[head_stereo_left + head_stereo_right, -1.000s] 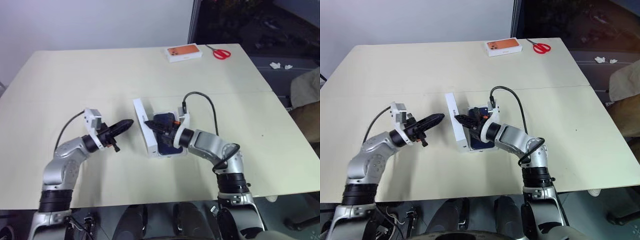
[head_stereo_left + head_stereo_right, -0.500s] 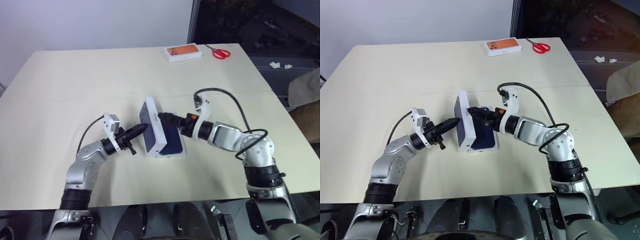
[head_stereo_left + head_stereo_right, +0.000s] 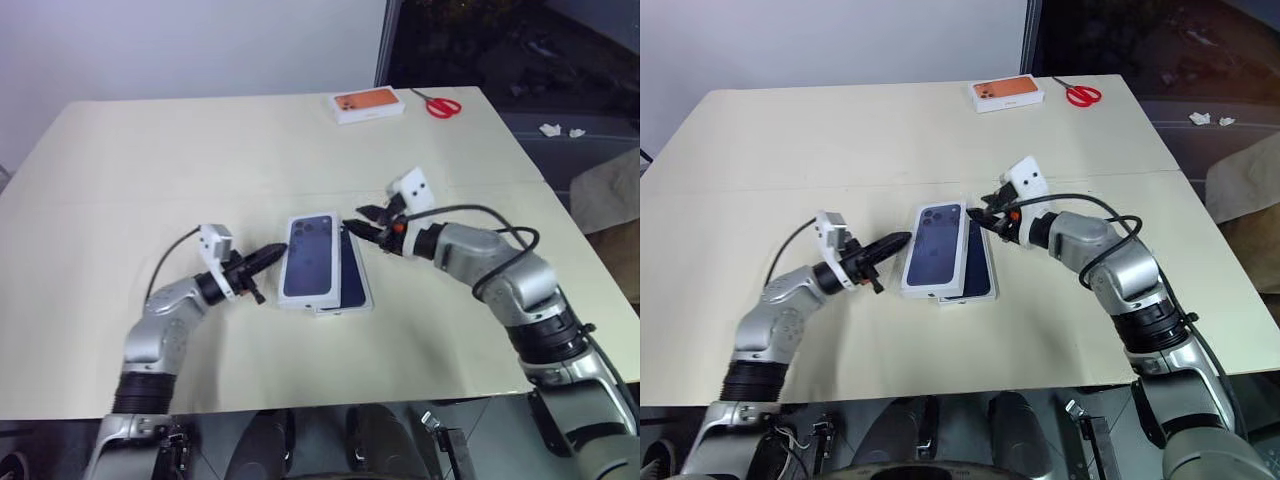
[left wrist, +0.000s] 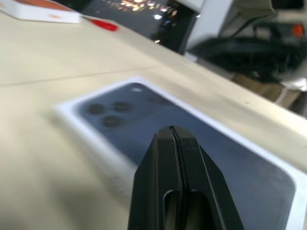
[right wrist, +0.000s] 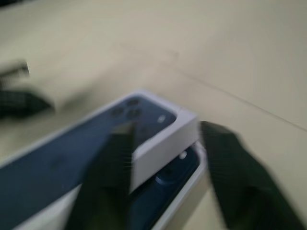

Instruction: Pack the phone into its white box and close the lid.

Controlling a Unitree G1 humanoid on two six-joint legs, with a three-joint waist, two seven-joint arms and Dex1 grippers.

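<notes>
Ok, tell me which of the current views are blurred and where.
Right wrist view: smeared throughout, the end effector's fingers and the lid soft. Left wrist view: the shut fingers sharp, the lid's near edge and the red scissors out of focus. Head views: crisp.

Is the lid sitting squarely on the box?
No, the lid lies skewed, shifted to the left, leaving the phone in the box partly uncovered.

Left gripper (image 3: 272,253) closed; right gripper (image 3: 368,222) parted
</notes>
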